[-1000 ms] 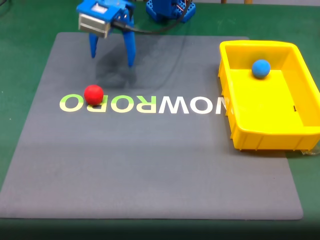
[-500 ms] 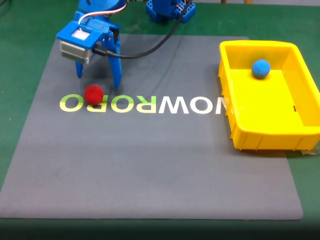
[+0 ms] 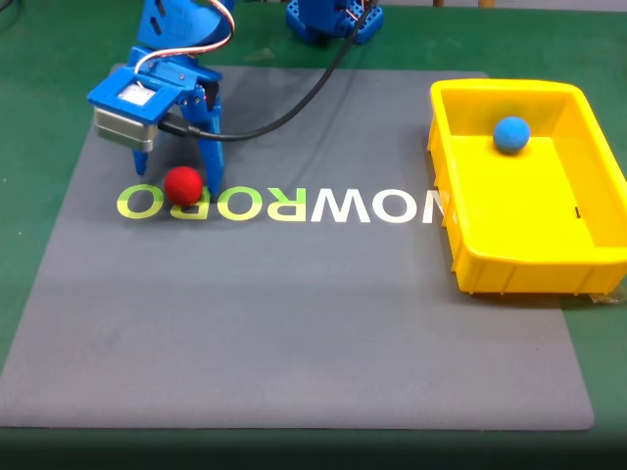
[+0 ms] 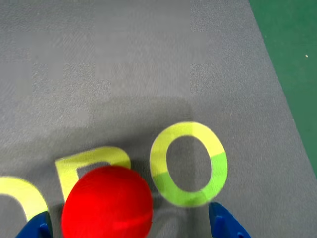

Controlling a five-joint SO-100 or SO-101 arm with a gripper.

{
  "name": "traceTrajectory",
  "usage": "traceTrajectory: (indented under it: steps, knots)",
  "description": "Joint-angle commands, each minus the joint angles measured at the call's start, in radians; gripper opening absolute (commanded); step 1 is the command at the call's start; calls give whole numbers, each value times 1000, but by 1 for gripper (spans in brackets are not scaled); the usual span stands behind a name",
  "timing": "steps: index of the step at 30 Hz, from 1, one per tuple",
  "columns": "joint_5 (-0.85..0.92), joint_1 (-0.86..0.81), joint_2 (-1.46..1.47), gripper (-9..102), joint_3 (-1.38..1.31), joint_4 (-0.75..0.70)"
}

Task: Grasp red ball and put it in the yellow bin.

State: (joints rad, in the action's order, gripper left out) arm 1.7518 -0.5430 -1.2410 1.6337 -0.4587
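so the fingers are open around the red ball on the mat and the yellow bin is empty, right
Not quite: the yellow bin is not empty. The fixed view shows a blue ball lying inside it, near its far wall. The rest holds: the gripper has its fingers open either side of the red ball on the grey mat.

The blue two-fingered tool [image 3: 175,188] has come down and leftward, its spread fingers now straddling the small matte red ball [image 3: 183,184].
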Motion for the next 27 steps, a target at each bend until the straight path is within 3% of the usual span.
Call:
traceTrajectory:
  steps: [1,10,13,18,27]
  knots:
    - [-21,11,-3,35,-86,28]
    - [-28,26,41,30,-106,28]
    - [-29,29,48,23,-106,28]
    - [-43,40,58,0,-106,28]
    - [-49,52,38,0,-97,28]
